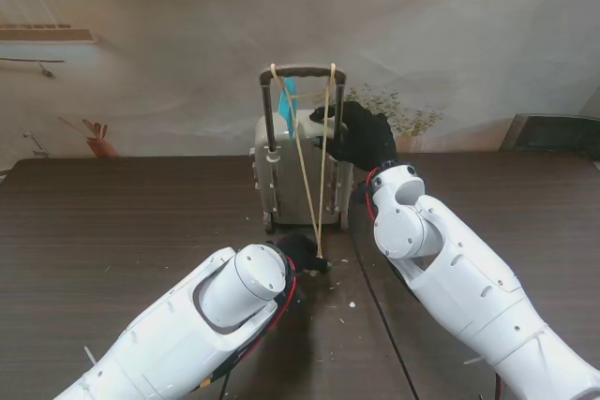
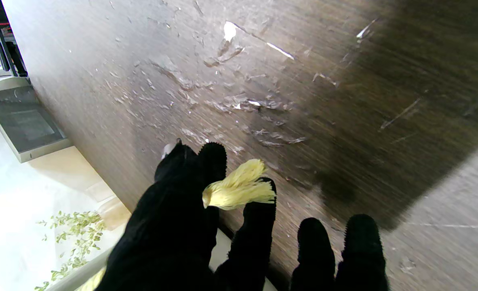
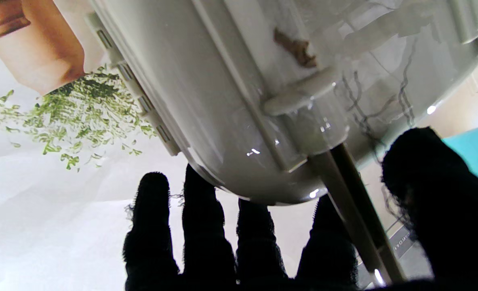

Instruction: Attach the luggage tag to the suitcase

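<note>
Beige suitcase is standing upright on the dark surface, a teal tag by its handle. Right hand is gripping it; left hand is pinching yellow cord.

dark wood-grain table, scuffed, pale flecks on top. potted green sprigs behind far edge. orange pot far left.

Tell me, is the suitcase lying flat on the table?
No, the suitcase stands upright on the table, with its pull handle raised.
</note>
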Robot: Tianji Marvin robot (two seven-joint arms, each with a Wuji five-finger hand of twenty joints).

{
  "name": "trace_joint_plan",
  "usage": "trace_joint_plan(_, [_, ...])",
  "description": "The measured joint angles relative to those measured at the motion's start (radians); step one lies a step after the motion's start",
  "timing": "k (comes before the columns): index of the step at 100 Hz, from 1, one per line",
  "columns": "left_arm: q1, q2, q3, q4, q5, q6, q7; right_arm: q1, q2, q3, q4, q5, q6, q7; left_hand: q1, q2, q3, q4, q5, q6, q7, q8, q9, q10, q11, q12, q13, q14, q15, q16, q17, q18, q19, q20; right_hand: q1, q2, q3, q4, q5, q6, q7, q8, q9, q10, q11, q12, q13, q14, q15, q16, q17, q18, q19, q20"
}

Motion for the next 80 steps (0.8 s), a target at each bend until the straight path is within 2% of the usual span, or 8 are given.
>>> trace_joint_plan(9, [0.002, -0.003, -0.005, 0.003, 0.000, 0.000, 0.007, -0.001, 0.000, 0.001, 0.000, 0.002, 0.000, 0.000, 0.000, 0.001, 0.000, 0.008, -0.001, 0.000, -0.070, -0.063, 0.000, 0.000, 0.000, 0.000, 0.000, 0.000, 0.010, -0.008, 0.000, 0.000, 0.000, 0.000, 0.000, 0.000, 0.000, 0.000, 0.000, -0.001, 0.000, 0.000, 0.000, 0.000, 0.000, 0.000, 0.000, 0.000, 0.000, 0.000, 0.000, 0.000, 0.000, 0.000])
trace_joint_plan(18, [0.013, -0.008, -0.019, 0.002, -0.002, -0.002, 0.021, -0.001, -0.001, 0.002, 0.000, 0.003, 0.000, 0.000, -0.105, 0.021, 0.014, 0.020, -0.107, 0.036, -0.303, -0.106, -0.055, -0.001, -0.002, 0.000, 0.000, -0.007, 0.010, -0.011, -0.001, -0.001, 0.000, 0.000, 0.000, 0.000, 0.000, 0.000, 0.000, -0.002, 0.000, 0.000, 0.000, 0.000, 0.000, 0.000, 0.000, 0.000, 0.000, 0.000, 0.000, 0.000, 0.002, 0.000])
trace_joint_plan(28, [0.033, -0.010, -0.035, -0.010, -0.001, -0.002, 0.037, -0.002, -0.001, 0.002, 0.000, 0.003, 0.000, 0.000, -0.190, 0.033, 0.026, 0.022, -0.195, 0.091, -0.434, -0.158, -0.090, -0.002, -0.012, 0.000, 0.000, -0.020, -0.003, -0.011, -0.006, -0.001, 0.000, 0.000, 0.000, 0.000, 0.000, 0.000, 0.000, -0.003, 0.000, 0.000, 0.000, 0.000, 0.000, 0.000, 0.000, 0.000, 0.000, 0.000, 0.000, 0.000, 0.002, 0.000])
trace_joint_plan(39, [0.060, -0.009, -0.059, -0.052, 0.001, 0.044, 0.038, -0.002, -0.001, 0.002, 0.000, 0.003, 0.000, 0.001, -0.230, 0.035, 0.036, 0.033, -0.291, 0.106, -0.533, -0.210, -0.150, -0.004, -0.021, 0.000, 0.000, -0.043, -0.052, -0.011, -0.022, -0.003, -0.001, 0.000, 0.000, 0.000, 0.000, 0.000, 0.000, -0.004, -0.001, 0.000, 0.000, 0.000, 0.000, 0.000, 0.000, 0.000, 0.000, 0.000, 0.000, 0.000, 0.002, 0.000])
trace_joint_plan(45, [0.078, -0.006, -0.073, -0.091, 0.002, 0.086, 0.035, -0.002, -0.001, 0.002, -0.001, 0.005, 0.000, 0.001, -0.245, 0.037, 0.037, 0.033, -0.355, 0.160, -0.573, -0.238, -0.197, -0.004, -0.029, 0.000, 0.000, -0.052, -0.090, -0.011, -0.030, -0.001, -0.009, 0.000, 0.000, 0.000, 0.000, 0.000, 0.000, -0.004, -0.001, 0.000, 0.000, 0.000, -0.001, 0.000, 0.000, 0.000, 0.000, 0.000, 0.000, 0.000, 0.002, -0.001])
trace_joint_plan(53, [0.101, 0.006, -0.080, -0.137, 0.044, 0.095, 0.021, -0.002, -0.001, 0.002, 0.000, 0.007, -0.001, 0.001, -0.255, 0.053, 0.035, 0.033, -0.450, 0.169, -0.657, -0.272, -0.290, -0.011, -0.053, 0.000, 0.000, -0.089, -0.171, -0.011, -0.060, -0.001, -0.021, -0.001, 0.000, 0.000, 0.000, 0.000, 0.000, -0.004, -0.002, 0.000, 0.000, 0.000, -0.009, 0.000, 0.000, 0.000, 0.000, 0.000, 0.001, 0.000, 0.002, -0.001])
trace_joint_plan(63, [0.153, 0.004, -0.124, -0.184, 0.094, 0.093, 0.049, -0.002, -0.002, 0.001, 0.001, 0.010, -0.001, -0.002, -0.254, 0.074, 0.034, 0.033, -0.584, 0.170, -0.767, -0.298, -0.353, -0.012, -0.167, -0.020, 0.000, -0.113, -0.256, 0.011, -0.092, -0.001, -0.033, -0.009, 0.000, 0.000, 0.000, 0.000, 0.000, -0.005, -0.003, 0.000, 0.000, 0.000, -0.012, 0.000, 0.000, 0.000, -0.001, 0.000, 0.001, 0.000, 0.002, -0.001])
trace_joint_plan(80, [0.263, -0.013, -0.223, -0.254, 0.087, 0.089, 0.162, -0.005, -0.008, 0.002, 0.008, 0.021, -0.008, -0.020, -0.254, 0.093, 0.015, 0.033, -0.605, 0.179, -0.826, -0.363, -0.392, -0.013, -0.282, -0.010, 0.000, -0.114, -0.294, 0.014, -0.108, -0.001, -0.038, -0.011, 0.000, -0.022, 0.000, 0.000, -0.001, -0.006, -0.003, 0.001, 0.000, 0.000, -0.013, 0.000, 0.000, 0.000, -0.001, 0.000, 0.001, 0.000, 0.007, -0.002])
